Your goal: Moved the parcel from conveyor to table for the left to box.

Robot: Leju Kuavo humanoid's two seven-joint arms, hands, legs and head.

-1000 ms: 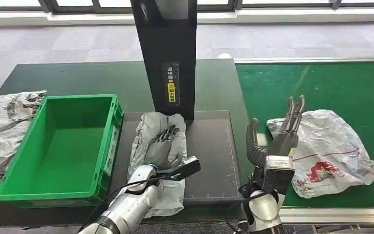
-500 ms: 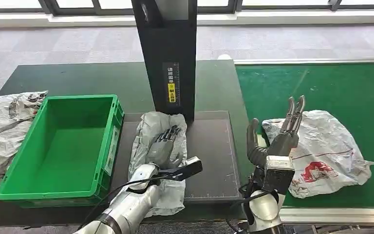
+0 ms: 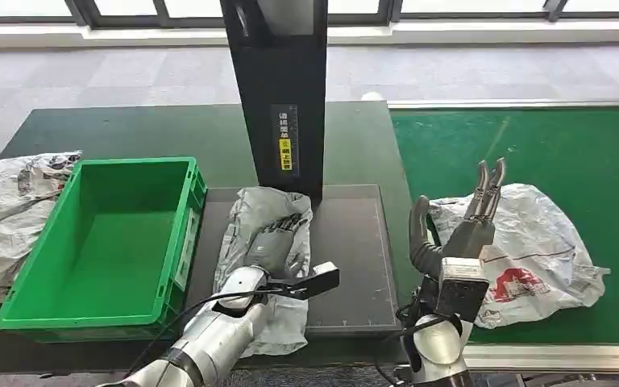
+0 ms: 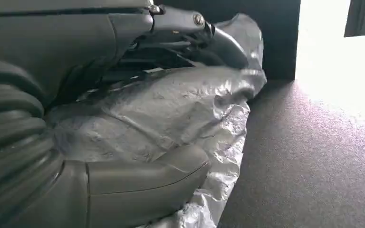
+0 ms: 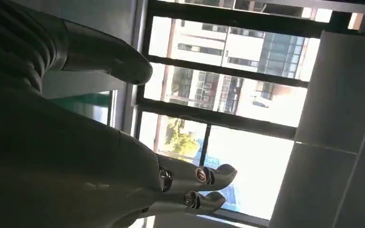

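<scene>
bright even daylight from the windows (image 5: 218,109); glare blows out only the top right of the left wrist view, close parts fairly sharp.

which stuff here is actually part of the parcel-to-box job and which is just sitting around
In the job:
grey parcel on the dark mat, under the left hand
white parcel on the green conveyor
right hand, raised beside it
green box

Just lying about:
crumpled bags beside the box
black post
</scene>
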